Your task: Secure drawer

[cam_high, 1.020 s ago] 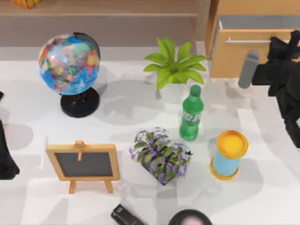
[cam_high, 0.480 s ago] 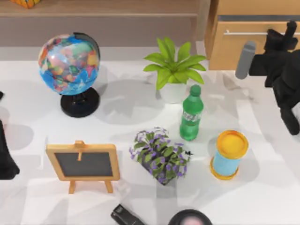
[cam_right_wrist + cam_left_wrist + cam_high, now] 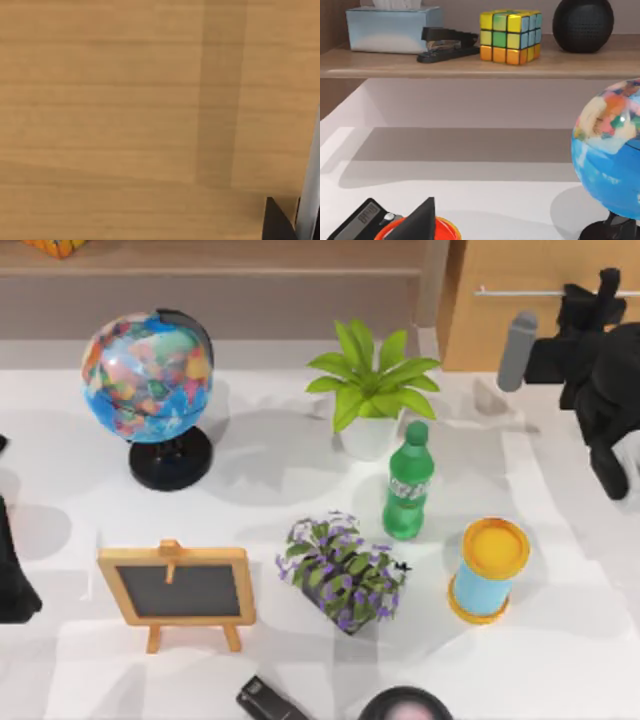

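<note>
The drawer (image 3: 500, 335) is at the back right, its light tan front nearly flush with the cabinet, and its thin silver handle (image 3: 520, 291) runs across the top. My right gripper (image 3: 600, 295) is pressed up against the front panel at the handle's right end. In the right wrist view the tan drawer front (image 3: 125, 100) is very close, with the handle (image 3: 312, 175) at the edge and one dark fingertip (image 3: 277, 222) beside it. My left arm (image 3: 12, 575) is parked at the table's left edge.
A globe (image 3: 150, 375) stands at the back left and a potted plant (image 3: 372, 390) at the back middle. Nearer the front are a green bottle (image 3: 407, 495), a blue can with a yellow lid (image 3: 490, 570), purple flowers (image 3: 345, 572) and a small chalkboard (image 3: 178, 590). A wooden shelf (image 3: 200, 270) runs behind.
The drawer has slid back into the cabinet and its grey inside is gone from sight. My right gripper moved toward the back with the front panel. The left arm stayed still.
</note>
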Tool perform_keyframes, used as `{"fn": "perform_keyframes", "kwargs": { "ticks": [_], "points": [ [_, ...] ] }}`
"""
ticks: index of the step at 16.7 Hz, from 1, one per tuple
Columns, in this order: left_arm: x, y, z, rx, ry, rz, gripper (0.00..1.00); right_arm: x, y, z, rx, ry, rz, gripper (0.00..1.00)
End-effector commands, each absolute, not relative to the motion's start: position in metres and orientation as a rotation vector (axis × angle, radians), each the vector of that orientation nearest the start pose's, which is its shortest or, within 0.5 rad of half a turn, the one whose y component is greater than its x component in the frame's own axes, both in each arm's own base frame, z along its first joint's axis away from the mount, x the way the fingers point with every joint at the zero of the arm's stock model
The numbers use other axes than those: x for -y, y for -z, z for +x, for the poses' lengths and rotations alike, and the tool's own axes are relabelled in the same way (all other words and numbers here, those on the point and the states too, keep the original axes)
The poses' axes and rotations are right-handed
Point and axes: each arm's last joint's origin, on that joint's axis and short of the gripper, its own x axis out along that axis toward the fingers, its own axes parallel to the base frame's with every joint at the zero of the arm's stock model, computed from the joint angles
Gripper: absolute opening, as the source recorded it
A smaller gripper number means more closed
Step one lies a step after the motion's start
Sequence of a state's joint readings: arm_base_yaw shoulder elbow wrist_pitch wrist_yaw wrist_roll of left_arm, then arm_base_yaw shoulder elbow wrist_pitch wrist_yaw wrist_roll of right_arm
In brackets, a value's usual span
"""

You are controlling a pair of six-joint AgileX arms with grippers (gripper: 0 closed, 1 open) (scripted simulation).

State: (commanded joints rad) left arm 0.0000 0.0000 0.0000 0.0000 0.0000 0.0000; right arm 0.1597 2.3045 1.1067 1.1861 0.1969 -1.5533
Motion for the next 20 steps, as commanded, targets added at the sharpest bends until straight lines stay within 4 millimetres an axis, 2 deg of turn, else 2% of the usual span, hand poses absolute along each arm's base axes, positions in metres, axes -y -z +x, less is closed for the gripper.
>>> {"fn": "perform_keyframes", "kwargs": {
  "ticks": [3,16,20],
  "points": [
    [0.0012,-0.1600,0.1057,0.000,0.000,0.000,1.00,-0.0692,-0.0878,0.4401,-0.016,0.001,-1.567,0.00],
    [0.0012,-0.1600,0.1057,0.000,0.000,0.000,1.00,-0.0692,-0.0878,0.4401,-0.016,0.001,-1.567,0.98],
    [0.0012,-0.1600,0.1057,0.000,0.000,0.000,1.00,-0.0692,-0.0878,0.4401,-0.016,0.001,-1.567,1.00]
  ]
}}
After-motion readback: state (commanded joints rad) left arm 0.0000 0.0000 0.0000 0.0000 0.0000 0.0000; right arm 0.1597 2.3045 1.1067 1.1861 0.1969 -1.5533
